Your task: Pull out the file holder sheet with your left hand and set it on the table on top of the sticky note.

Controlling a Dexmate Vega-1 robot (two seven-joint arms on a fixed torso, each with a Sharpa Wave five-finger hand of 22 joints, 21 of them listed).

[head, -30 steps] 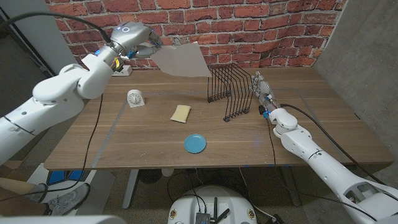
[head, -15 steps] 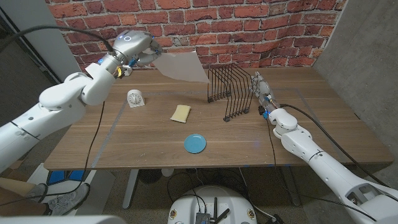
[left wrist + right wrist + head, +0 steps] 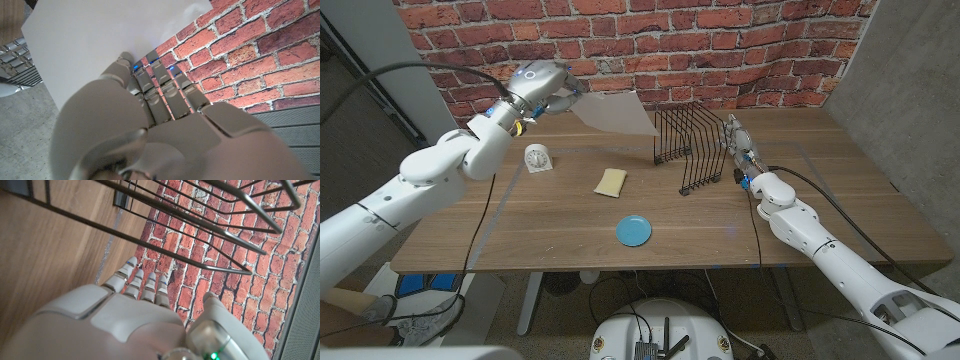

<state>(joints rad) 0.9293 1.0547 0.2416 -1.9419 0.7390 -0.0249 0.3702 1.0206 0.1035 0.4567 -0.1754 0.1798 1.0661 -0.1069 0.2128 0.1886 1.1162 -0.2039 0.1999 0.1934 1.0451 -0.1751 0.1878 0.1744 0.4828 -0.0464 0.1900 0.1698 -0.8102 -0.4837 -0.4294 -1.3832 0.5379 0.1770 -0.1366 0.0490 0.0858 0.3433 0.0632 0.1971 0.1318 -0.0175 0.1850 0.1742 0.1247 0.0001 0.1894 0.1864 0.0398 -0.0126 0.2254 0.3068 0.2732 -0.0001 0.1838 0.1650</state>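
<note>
The sheet [image 3: 612,112] was up in the air, behind the sticky note [image 3: 611,181] and left of the wire file holder [image 3: 690,150]. The left hand [image 3: 545,83] held its edge, fingers [image 3: 162,87] closed on it. The hand hid that corner. The right hand [image 3: 737,140] stood beside the holder on the surface [image 3: 820,200], fingers straight, holding nothing.

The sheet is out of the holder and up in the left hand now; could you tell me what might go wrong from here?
The sheet is gripped at one edge by the left hand, so it may sag, flutter or slip as it comes down. It hangs close to the wire file holder and could snag its prongs. The sticky note is small and lies near the clock and blue disc, so the sheet might land off-centre or nudge them.
</note>
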